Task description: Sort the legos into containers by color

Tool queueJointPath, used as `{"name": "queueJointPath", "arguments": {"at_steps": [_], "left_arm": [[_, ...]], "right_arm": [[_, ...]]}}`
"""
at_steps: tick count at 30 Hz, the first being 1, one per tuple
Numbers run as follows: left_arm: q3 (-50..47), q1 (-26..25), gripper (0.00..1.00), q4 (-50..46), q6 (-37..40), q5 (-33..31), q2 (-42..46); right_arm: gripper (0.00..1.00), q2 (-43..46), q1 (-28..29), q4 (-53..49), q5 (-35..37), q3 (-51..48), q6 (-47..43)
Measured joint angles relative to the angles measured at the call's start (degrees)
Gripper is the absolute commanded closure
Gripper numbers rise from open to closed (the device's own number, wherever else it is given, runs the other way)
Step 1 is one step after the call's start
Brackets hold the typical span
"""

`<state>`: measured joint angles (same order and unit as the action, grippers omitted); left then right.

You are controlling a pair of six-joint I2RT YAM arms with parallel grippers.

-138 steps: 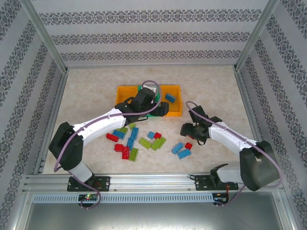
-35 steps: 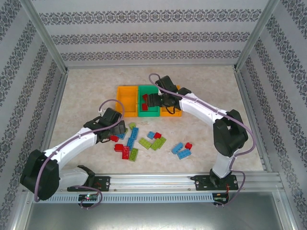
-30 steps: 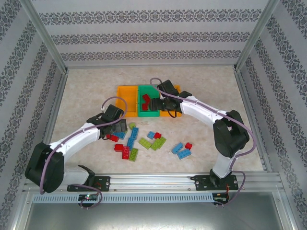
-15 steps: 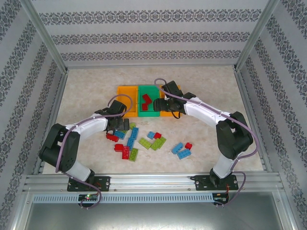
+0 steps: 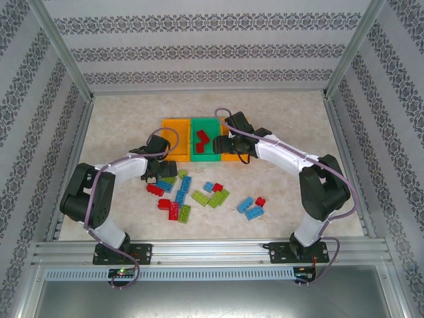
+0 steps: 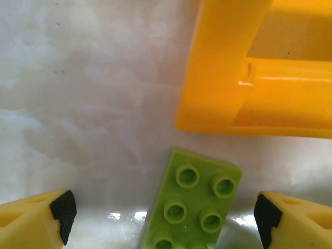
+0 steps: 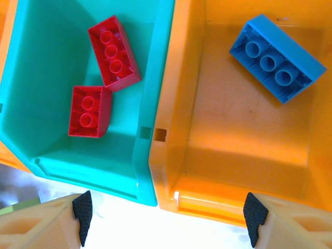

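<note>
Left pincer point(image 6: 166, 220) stands wide and empty, straddling a lime-green brick point(image 6: 199, 192). The brick lies flat between its fingertips, long axis pointing ahead, slightly skewed, toward the orange bin point(image 6: 218, 78) just beyond.

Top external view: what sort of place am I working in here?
Probably a purpose-built robot test cell, not a home: patterned wall panels box in a marble-look table, aluminium frame rails run along its near edge, and toy legos lie by sorting bins.

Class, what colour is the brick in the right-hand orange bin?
Blue brick, clearest in the right wrist view.
</note>
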<state>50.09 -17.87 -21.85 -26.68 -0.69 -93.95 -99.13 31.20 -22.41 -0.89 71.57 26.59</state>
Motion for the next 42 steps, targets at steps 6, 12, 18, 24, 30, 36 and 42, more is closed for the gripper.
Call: {"name": "queueJointPath", "arguments": {"at_steps": [6,12,18,24,30,36,42], "left_arm": [[0.6,0.0,0.17,-0.7,0.8,-0.9,-0.8],[0.8,0.2,0.46,-1.5,1.0,-2.4,-1.0],[0.1,0.3,0.52,-0.6,1.0,-2.6,-0.8],[-0.7,0.4,0.66,0.0,0.7,-3.0,-0.2],[-0.8,0.4,0.77,0.0,0.5,-2.6,0.6],[-0.9,0.4,0.77,-2.2,0.5,-2.5,3.3],[0.8,0.4,0.76,-7.5,0.5,-4.3,10.1]], "right_arm": [[0.2,0.0,-0.3,0.0,0.0,-0.1,0.0],[0.19,0.0,-0.4,0.0,0.0,-0.2,0.0],[0.19,0.0,-0.9,0.0,0.3,-0.9,0.0],[0.19,1.3,-1.5,0.0,0.7,-1.9,0.0],[0.19,3.0,-1.9,0.0,1.2,-3.0,0.0],[0.19,4.0,-2.2,0.0,1.5,-4.5,0.0],[0.2,7.5,-2.2,0.0,1.9,-7.1,0.0]]}}
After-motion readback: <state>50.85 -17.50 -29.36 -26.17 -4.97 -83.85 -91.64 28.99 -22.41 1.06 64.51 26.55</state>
